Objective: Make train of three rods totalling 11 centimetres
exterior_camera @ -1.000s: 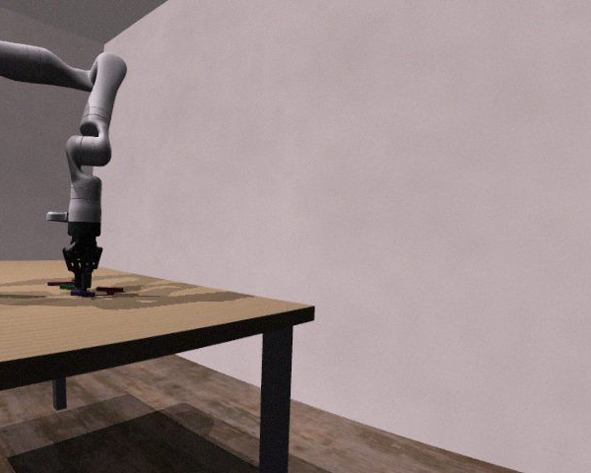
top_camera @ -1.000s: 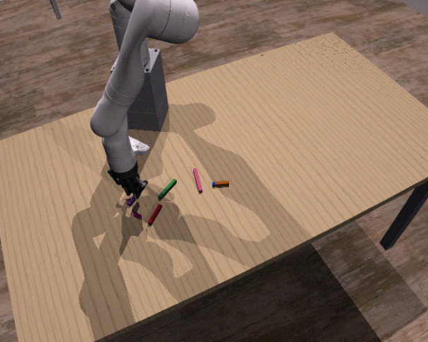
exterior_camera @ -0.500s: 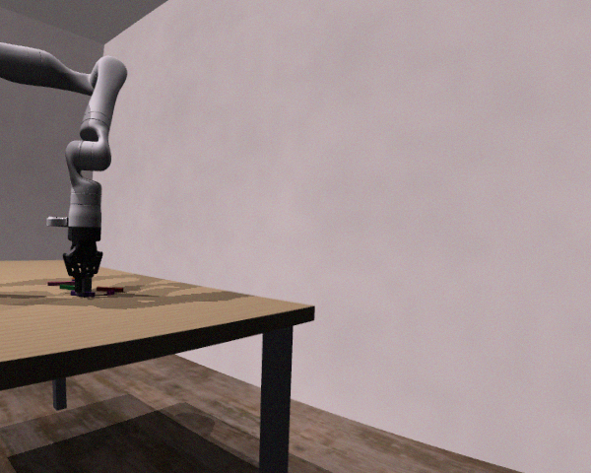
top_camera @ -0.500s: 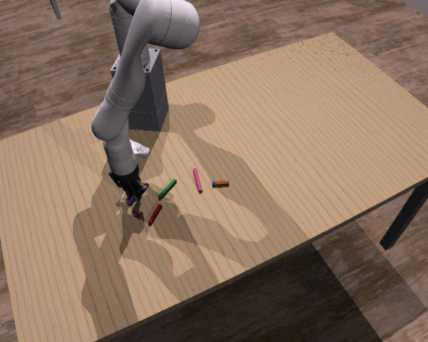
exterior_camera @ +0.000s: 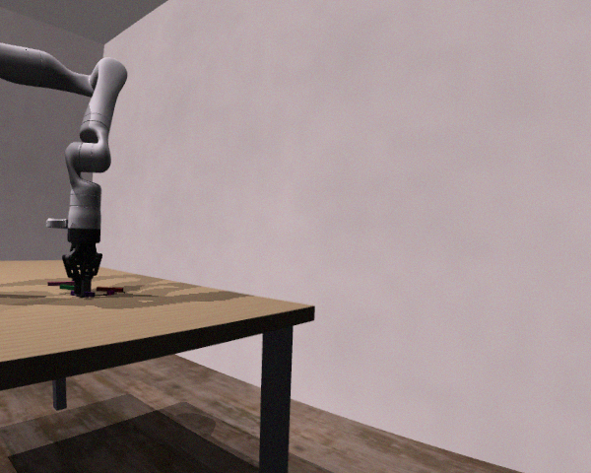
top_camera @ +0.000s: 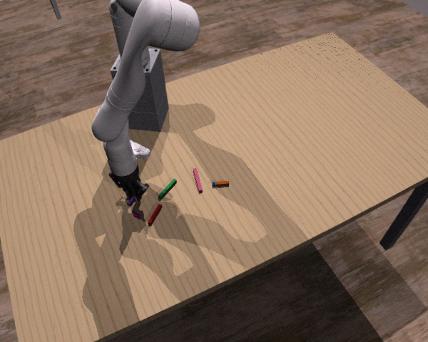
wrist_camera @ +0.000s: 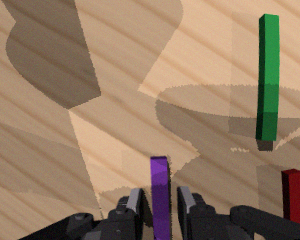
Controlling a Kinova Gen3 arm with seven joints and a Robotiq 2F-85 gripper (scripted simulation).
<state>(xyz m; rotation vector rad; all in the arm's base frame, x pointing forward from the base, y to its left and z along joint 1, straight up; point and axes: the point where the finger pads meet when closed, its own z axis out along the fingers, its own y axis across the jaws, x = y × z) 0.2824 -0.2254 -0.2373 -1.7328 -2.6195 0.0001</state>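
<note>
My gripper (top_camera: 135,199) (exterior_camera: 84,292) (wrist_camera: 160,201) is low over the table, its fingers partly open. The purple rod (top_camera: 130,200) (wrist_camera: 160,190) runs lengthwise between them, with a gap on each side in the wrist view; its near end is cut off there. The magenta rod (top_camera: 136,215) lies just beyond the gripper. The red rod (top_camera: 155,214) (wrist_camera: 293,200) and the green rod (top_camera: 167,189) (wrist_camera: 268,75) lie apart to its right. The blue rod (top_camera: 214,184) and the orange rod (top_camera: 222,183) lie end to end in line, no gap visible. The pink rod (top_camera: 197,180) lies apart, left of them.
The wooden table (top_camera: 299,128) (exterior_camera: 183,315) carries all the rods. The arm's base (top_camera: 150,99) stands at the table's back edge. The green and red rods are the nearest obstacles on the gripper's right. Arm shadows cross the rods' area.
</note>
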